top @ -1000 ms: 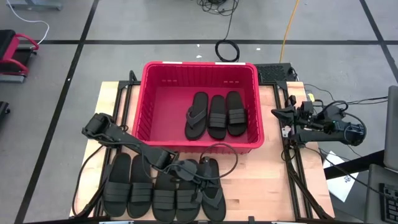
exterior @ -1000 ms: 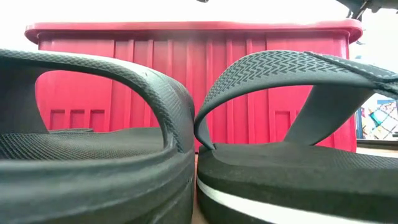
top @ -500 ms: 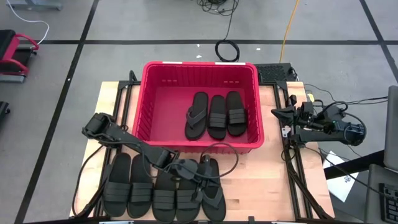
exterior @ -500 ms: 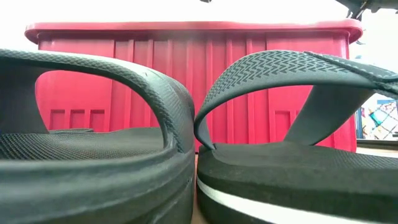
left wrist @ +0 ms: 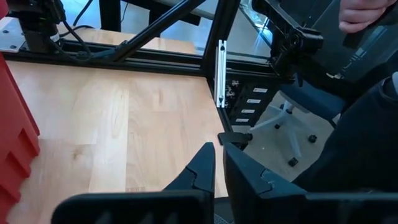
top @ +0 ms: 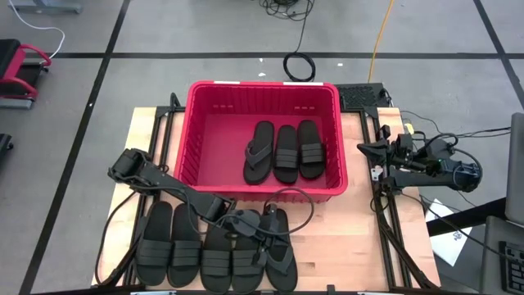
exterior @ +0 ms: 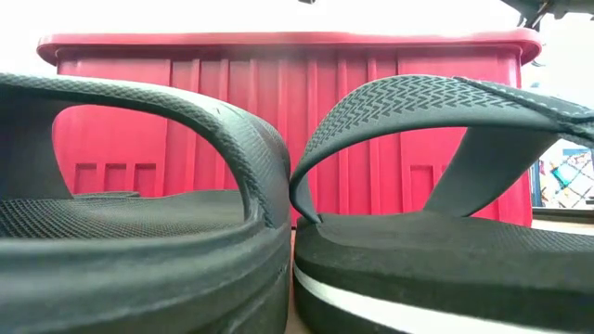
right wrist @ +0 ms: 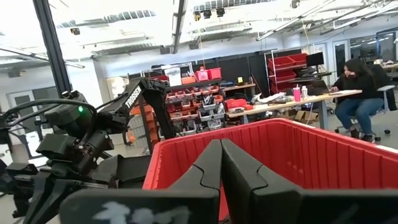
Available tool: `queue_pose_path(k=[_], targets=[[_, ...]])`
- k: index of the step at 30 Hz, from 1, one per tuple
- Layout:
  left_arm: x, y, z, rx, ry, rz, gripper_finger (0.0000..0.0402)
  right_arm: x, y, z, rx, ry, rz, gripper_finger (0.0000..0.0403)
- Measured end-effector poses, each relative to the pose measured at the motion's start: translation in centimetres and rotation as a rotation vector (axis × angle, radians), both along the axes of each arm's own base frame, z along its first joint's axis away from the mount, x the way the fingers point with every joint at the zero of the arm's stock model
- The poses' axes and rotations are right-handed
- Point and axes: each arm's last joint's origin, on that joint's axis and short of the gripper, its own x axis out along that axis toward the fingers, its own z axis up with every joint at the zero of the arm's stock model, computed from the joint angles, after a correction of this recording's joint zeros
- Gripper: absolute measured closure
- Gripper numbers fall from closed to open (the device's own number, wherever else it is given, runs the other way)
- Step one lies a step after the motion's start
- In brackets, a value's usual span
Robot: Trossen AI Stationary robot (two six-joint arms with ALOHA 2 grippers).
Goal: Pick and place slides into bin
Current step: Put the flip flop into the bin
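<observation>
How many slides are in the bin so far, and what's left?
Three slides lie in the bin. Five slides remain in a row on the table's near edge. The left tool is high over that row, holding nothing visible. The right tool waits shut beside the bin.

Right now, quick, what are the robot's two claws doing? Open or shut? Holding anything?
Left gripper: slightly open, holding nothing, above the slides.
Right gripper: shut, empty, parked beside the bin.

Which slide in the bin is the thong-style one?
The leftmost of the three in the bin: the flip-flop has a thin Y strap; the other two have wide ribbed bands.
</observation>
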Motion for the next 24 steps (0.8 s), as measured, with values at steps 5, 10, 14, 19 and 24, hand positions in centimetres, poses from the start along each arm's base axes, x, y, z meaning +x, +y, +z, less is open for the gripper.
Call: queue_pose_path(k=[5,10,14,19,24], targets=[[-0.01,-0.01,0.00,0.000,0.000,0.000,0.0370,0.00,0.00,0.00,0.018,-0.003,0.005,0.0403],[0.00,0.00,0.00,0.000,0.000,0.001,0.0369,0.01,0.00,-0.01,0.018,-0.003,0.005,0.0403],[0.00,0.00,0.00,0.000,0.000,0.001,0.0370,0.00,0.00,0.00,0.018,-0.003,0.005,0.0403],[0.00,0.00,0.00,0.000,0.000,0.001,0.0371,0.00,0.01,-0.01,0.018,-0.002,0.006,0.0403],[-0.01,-0.01,0.00,0.000,0.001,0.000,0.0371,0.01,0.01,-0.04,0.018,0.001,0.006,0.0403]])
